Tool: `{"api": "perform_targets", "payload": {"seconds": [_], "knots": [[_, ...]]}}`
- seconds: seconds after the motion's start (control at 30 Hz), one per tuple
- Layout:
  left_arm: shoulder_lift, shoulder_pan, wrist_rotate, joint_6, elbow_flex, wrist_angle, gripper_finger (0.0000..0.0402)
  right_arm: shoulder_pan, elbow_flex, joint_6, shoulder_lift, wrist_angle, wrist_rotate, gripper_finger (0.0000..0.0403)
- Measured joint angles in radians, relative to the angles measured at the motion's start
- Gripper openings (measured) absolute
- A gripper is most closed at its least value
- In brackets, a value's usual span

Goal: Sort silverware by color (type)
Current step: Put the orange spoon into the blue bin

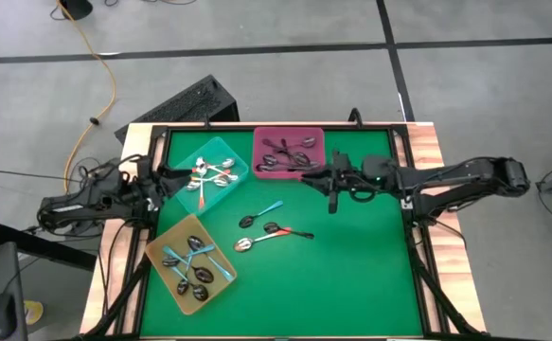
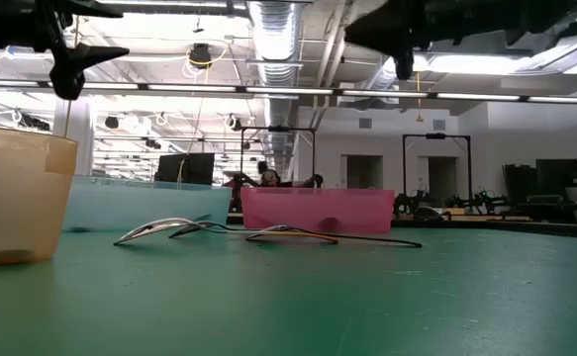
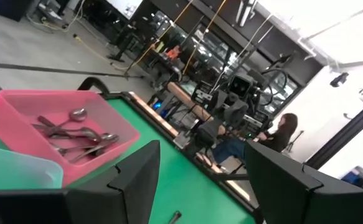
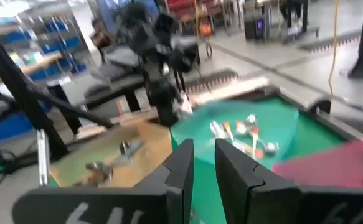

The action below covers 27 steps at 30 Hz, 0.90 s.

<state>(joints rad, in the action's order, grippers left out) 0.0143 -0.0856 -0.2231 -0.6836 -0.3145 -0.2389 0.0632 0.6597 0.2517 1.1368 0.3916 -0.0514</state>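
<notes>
My left end effector (image 1: 173, 178) hangs apart beside the teal tray (image 1: 215, 173); my right end effector (image 1: 333, 201), empty and nearly together, hovers above the green desk (image 1: 351, 275) beside the pink tray (image 1: 289, 152).

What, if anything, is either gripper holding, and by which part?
Nothing. The left gripper is open and empty; the right gripper has only a narrow empty gap.
</notes>
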Motion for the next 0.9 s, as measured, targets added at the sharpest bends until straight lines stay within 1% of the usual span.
{"api": "perform_targets", "payload": {"seconds": [0.17, 0.37, 0.5, 0.8, 0.83, 0.9], "knots": [[0.0, 0.0, -0.039, 0.008, 0.0, -0.042, 0.0219, -0.016, 0.001, 0.018, 0.064, 0.004, -0.001, 0.0084], [0.0, 0.0, -0.062, 0.009, 0.0, -0.079, 0.0219, -0.047, 0.022, 0.013, 0.208, -0.013, -0.019, 0.0084], [0.0, 0.0, -0.069, 0.009, 0.0, -0.097, 0.0219, -0.063, 0.112, -0.005, 0.295, -0.127, -0.027, 0.0084], [0.0, 0.0, -0.078, 0.014, 0.0, -0.12, 0.0219, -0.086, 0.399, -0.159, 0.457, -0.497, -0.028, 0.0084], [0.0, 0.0, -0.08, 0.018, 0.0, -0.12, 0.0219, -0.09, 0.425, -0.174, 0.48, -0.521, -0.028, 0.0084], [0.0, 0.0, -0.08, 0.027, 0.0, -0.124, 0.0219, -0.098, 0.469, -0.198, 0.52, -0.515, -0.028, 0.0084]]}}
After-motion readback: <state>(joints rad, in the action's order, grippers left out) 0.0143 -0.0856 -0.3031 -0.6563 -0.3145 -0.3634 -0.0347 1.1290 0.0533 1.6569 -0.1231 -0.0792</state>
